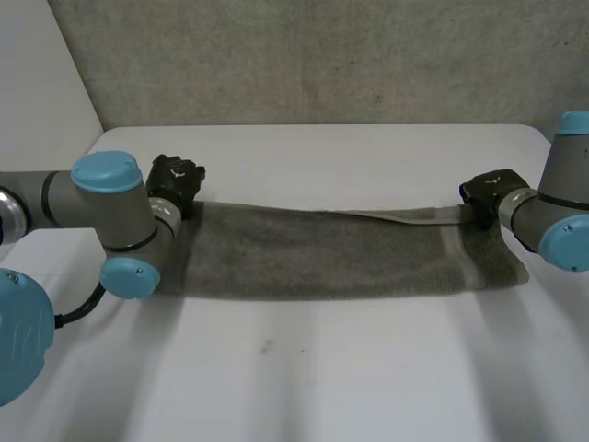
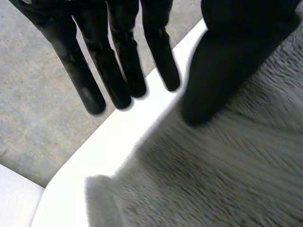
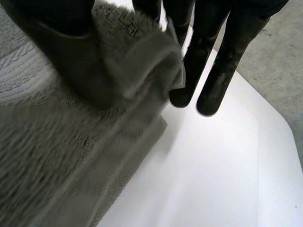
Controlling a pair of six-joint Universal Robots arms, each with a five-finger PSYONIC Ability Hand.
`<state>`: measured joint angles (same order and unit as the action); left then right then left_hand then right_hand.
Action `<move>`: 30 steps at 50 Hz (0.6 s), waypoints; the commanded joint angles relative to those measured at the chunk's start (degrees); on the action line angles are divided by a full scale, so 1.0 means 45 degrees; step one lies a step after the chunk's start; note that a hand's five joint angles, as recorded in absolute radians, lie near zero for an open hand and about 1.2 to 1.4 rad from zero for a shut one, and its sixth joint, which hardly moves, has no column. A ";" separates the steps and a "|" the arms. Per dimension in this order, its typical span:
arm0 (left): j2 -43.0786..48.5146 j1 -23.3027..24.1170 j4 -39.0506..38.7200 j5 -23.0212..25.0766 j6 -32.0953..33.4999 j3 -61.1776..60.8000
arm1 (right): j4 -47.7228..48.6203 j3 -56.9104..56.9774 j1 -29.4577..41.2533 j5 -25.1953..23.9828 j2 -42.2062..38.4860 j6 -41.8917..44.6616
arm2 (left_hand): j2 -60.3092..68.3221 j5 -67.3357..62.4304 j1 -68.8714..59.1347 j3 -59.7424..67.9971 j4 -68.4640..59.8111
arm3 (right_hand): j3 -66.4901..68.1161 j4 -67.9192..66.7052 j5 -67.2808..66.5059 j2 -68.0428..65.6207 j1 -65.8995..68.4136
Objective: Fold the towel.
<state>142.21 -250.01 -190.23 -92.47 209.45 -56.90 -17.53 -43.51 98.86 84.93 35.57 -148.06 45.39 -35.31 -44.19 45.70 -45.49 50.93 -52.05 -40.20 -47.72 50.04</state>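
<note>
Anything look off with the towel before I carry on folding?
Yes, the towel is gripped unevenly. The right hand pinches a bunched far corner, lifting a thin strip of the far edge. The left hand only has its thumb on the opposite far corner, fingers straight beyond the cloth, so that end lies flat.

The towel (image 1: pixel 313 262) is grey terry cloth, matt, with a rough, fuzzy looped pile. Beside the right hand (image 3: pixel 222 71) its flat-woven band (image 3: pixel 21 71) looks smoother. That hand seems black plastic with a dull sheen (the left hand (image 2: pixel 120 61) likewise). The table (image 1: pixel 350 368) is white, smooth and faintly glossy. The arm caps (image 1: pixel 109 170) look like smooth light-blue plastic. The wall (image 1: pixel 322 55) beyond both hands looks like rough grey concrete.
</note>
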 commanded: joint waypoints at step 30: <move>-0.6403 0.0167 0.0790 0.0100 -0.1560 -0.5905 | 0.1099 -0.7433 -0.0466 -0.2073 0.6175 -0.0262 | -0.7864 0.7846 0.7599 -0.7934 0.7887 | -0.9096 0.9344 0.8933 0.8382 -0.8897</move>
<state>120.79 -248.98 -185.74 -92.51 207.05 -73.13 -16.07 -63.63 97.95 82.34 59.16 -149.98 9.55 -1.78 -10.14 9.63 -9.60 14.26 -15.13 -3.61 -14.57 13.28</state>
